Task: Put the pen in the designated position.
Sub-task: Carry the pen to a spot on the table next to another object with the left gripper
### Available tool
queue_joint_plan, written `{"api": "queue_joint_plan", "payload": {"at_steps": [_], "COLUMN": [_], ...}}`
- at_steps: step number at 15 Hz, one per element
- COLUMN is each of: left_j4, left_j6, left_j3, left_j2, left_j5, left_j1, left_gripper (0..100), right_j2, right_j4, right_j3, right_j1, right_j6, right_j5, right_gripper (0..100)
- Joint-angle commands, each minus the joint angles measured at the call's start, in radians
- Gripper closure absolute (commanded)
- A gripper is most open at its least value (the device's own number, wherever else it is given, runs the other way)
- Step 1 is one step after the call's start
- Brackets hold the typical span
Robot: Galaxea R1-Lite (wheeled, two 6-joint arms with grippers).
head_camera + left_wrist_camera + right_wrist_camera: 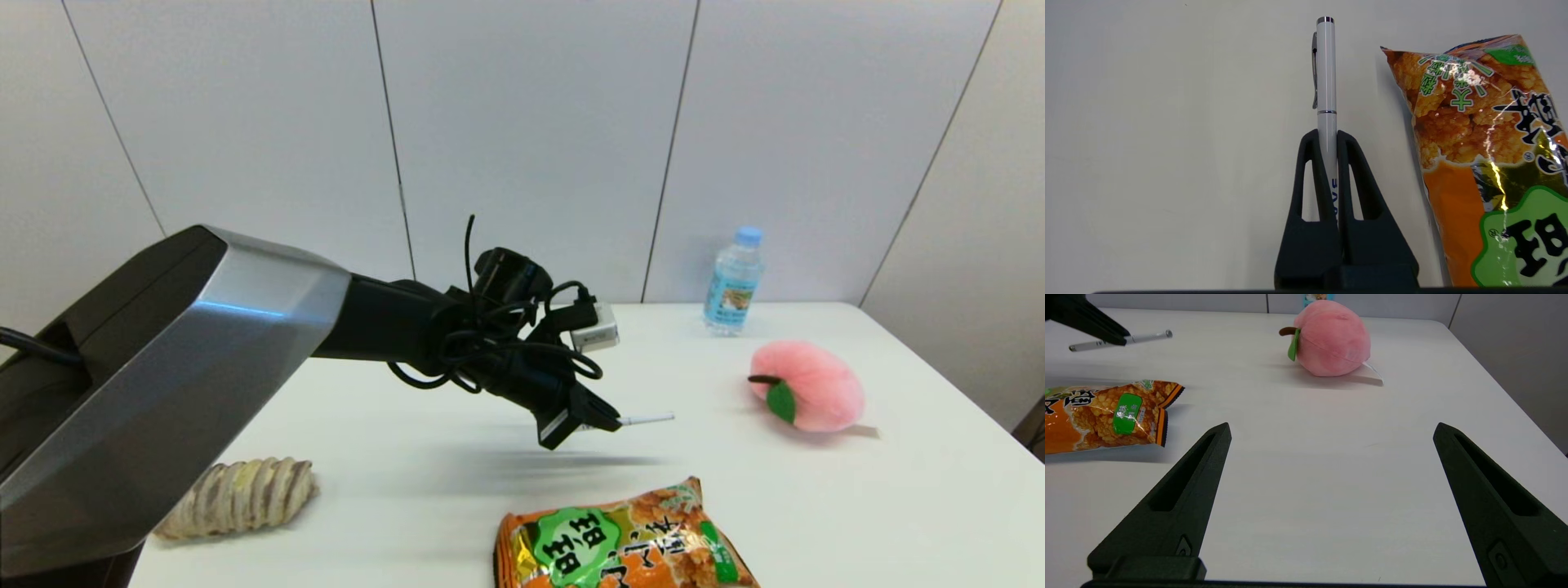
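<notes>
Here the left tool clamps the pen mid-barrel — pen end jutting beyond.

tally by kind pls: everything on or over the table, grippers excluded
Pens: 1, the pen, held over the table by the left gripper
Bottles: 1, water bottle
Plush toys: 1, peach
Snack bags: 1, orange bag
Bread-like items: 1, ridged loaf
Total: 5

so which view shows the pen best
Left wrist view: the pen fills the middle, clip and rings clear, clamped in the left gripper. Head view shows mainly its clip end past the jaws; right wrist view shows it small and far off.
</notes>
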Motion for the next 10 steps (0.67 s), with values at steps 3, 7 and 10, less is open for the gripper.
{"api": "queue_joint_plan", "payload": {"at_steps": [3, 7, 10], "left_j4": [0.020, 0.026, 0.025], "left_j6": [-0.021, -0.031, -0.044], "left_j3": [0.007, 0.009, 0.006], "left_j2": [0.040, 0.051, 0.051], "left_j5": [0.054, 0.072, 0.087], "left_j1": [-0.009, -0.014, -0.012], "left_gripper": [100, 100, 100], "right_j2": [0.001, 0.001, 0.001], "right_j4": [0.000, 0.000, 0.000], "right_j3": [0.000, 0.000, 0.000], "right_j1": [0.000, 0.000, 0.000], "right_j6": [-0.001, -0.001, -0.001], "right_j5": [0.000, 0.000, 0.000], "right_gripper": [0, 0, 0]}}
